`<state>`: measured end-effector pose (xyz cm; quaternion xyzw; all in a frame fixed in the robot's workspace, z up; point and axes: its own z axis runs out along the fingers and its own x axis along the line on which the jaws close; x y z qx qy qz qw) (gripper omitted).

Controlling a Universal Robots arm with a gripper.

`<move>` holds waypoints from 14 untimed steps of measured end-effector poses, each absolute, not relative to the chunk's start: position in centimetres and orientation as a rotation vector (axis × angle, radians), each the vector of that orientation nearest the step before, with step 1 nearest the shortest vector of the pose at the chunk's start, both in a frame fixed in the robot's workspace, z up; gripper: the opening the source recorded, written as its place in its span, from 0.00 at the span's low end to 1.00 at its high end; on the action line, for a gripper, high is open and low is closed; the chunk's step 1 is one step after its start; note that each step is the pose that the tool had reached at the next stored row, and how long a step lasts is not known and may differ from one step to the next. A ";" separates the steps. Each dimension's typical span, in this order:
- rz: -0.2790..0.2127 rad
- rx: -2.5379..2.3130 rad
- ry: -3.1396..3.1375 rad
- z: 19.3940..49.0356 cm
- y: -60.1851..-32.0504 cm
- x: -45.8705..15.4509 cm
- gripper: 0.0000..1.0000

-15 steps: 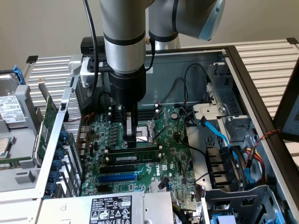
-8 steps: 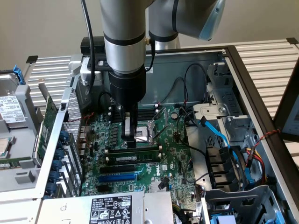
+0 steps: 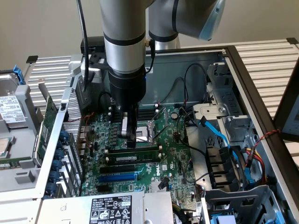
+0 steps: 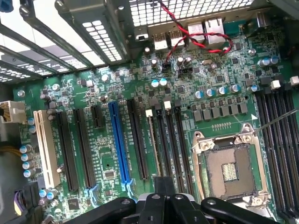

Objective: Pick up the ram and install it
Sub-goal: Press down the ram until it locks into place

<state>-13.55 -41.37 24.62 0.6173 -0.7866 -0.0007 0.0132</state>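
The ram (image 3: 140,155), a long thin green stick with a white label, stands on edge in a memory slot on the motherboard (image 3: 156,182) inside the open computer case. My gripper (image 3: 131,141) hangs straight down over the ram's middle, fingers shut together, tips at or just above its top edge; contact cannot be made out. In the wrist view the ram (image 4: 152,144) appears edge-on as a thin line in the slot beside the black memory slots (image 4: 169,144), with my gripper (image 4: 163,183) over its middle.
The CPU socket (image 3: 152,128) (image 4: 229,170) lies just beyond the ram. Black slots and a blue slot (image 4: 119,144) run parallel beside it. A green expansion card (image 3: 44,130) stands outside the case wall. Blue cables (image 3: 219,135) and drive bays crowd the exterior view's right. A power supply (image 3: 110,210) sits in front.
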 end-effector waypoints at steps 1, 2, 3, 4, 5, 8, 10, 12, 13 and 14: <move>-0.002 1.904 -2.466 24.6 -41.4 -13.5 0.11; -0.003 1.884 -2.481 24.6 -41.4 -13.5 0.11; -0.003 1.865 -2.495 24.6 -41.4 -13.5 0.11; -0.003 1.843 -2.511 24.6 -41.4 -13.5 0.11; -0.004 1.823 -2.526 24.6 -41.4 -13.5 0.11; -0.005 1.761 -2.570 24.6 -41.4 -13.5 0.11; -0.005 1.719 -2.598 24.6 -41.4 -13.5 0.11; -0.006 1.676 -2.626 24.6 -41.4 -13.5 0.11; -0.006 1.654 -2.640 24.6 -41.4 -13.5 0.11; -0.007 1.633 -2.653 24.6 -41.4 -13.5 0.11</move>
